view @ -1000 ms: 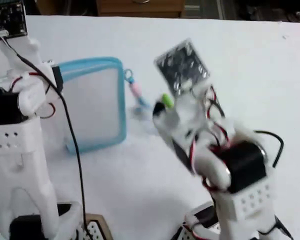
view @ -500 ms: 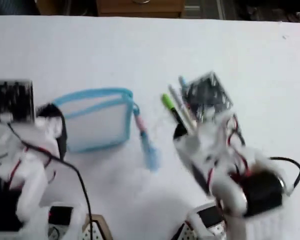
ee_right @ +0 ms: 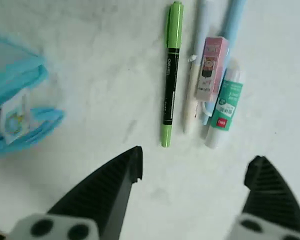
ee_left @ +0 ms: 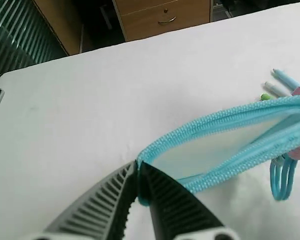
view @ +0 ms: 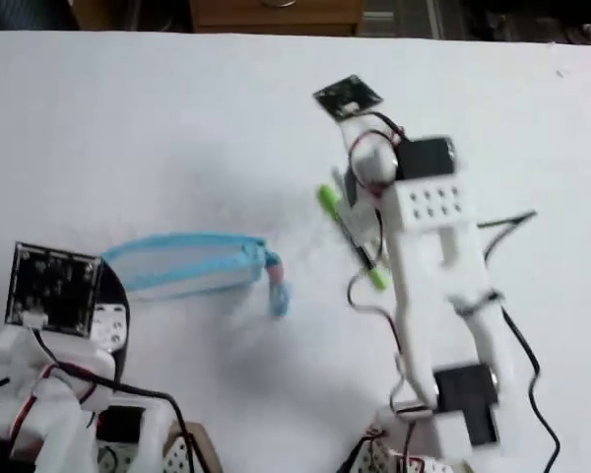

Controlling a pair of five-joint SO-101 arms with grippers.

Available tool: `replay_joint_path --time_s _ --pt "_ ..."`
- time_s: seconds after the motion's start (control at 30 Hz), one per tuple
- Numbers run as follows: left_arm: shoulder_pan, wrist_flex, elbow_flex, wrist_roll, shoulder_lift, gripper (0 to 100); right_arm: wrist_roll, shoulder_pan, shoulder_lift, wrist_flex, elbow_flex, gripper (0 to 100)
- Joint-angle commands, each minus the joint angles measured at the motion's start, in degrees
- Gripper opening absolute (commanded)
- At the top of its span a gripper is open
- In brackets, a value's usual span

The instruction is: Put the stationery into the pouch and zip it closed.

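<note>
A light blue zip pouch (view: 187,264) stands on its edge with its zip mouth (ee_left: 225,145) open. My left gripper (ee_left: 138,172) is shut on the pouch's corner at the end of the zip. A blue loop (ee_left: 282,175) and tag hang at the other end. My right arm (view: 424,207) reaches over the stationery, and my right gripper (ee_right: 195,175) hangs open above it, holding nothing. Below it lie a green marker (ee_right: 170,75), a white pen (ee_right: 194,95), a pink eraser (ee_right: 210,75), a blue pen (ee_right: 232,20) and a green-white stick (ee_right: 225,107), side by side. The green marker (view: 350,236) is right of the pouch.
The white table (view: 177,118) runs to a far edge with wooden drawers (ee_left: 165,17) beyond it. The arm bases (view: 424,434) stand at the near edge. A circuit board (view: 54,286) on the left arm rises beside the pouch.
The pouch went from lying flat to standing on edge and came nearer the front with the left arm. The right arm swung out over the stationery.
</note>
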Motion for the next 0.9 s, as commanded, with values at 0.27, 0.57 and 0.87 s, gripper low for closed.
replay_joint_path --time_s 0.27,0.57,0.87 --pt "-4.44 3.34 1.93 -2.90 -0.22 2 12.31 -0.40 23.16 -14.29 -9.32 20.3" --pt "-4.97 3.25 2.02 -2.73 0.04 2 12.31 -0.92 37.93 -16.04 -18.81 28.3" --pt "-4.97 2.90 2.46 -2.55 0.04 2 12.22 -4.53 48.75 -15.87 -25.67 28.3"
